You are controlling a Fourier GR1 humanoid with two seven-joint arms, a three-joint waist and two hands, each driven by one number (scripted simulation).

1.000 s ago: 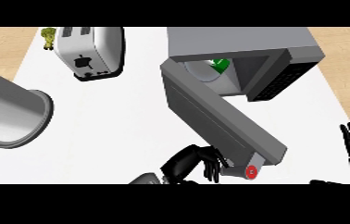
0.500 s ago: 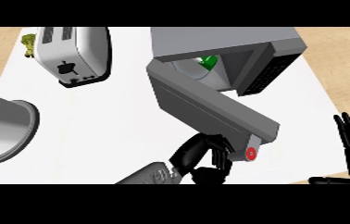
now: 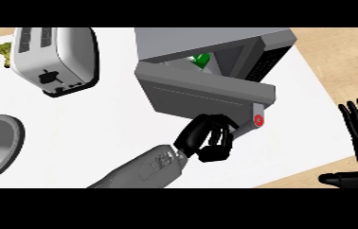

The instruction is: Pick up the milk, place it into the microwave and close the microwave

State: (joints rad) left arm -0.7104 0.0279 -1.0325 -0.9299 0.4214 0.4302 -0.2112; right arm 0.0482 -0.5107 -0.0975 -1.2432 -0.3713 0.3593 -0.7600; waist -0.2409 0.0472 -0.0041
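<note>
The milk (image 3: 201,60), marked by its green top, stands inside the microwave (image 3: 210,41). The microwave door (image 3: 202,92) is partly open. The left robot hand (image 3: 208,138) touches the door's outer edge, fingers curled, grasping nothing. The right robot hand (image 3: 347,121) rests released at the white bench's (image 3: 105,124) right edge.

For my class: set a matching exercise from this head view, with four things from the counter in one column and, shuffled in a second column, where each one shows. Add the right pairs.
Things
1. toaster
2. microwave door
3. left hand
4. right hand

Places
A. at the view's right edge, fingers up, resting open
B. against the door's outer face, fingers curled
C. upper left of the counter
D. partly open, in front of the microwave's cavity

Pairs: 1-C, 2-D, 3-B, 4-A
</note>
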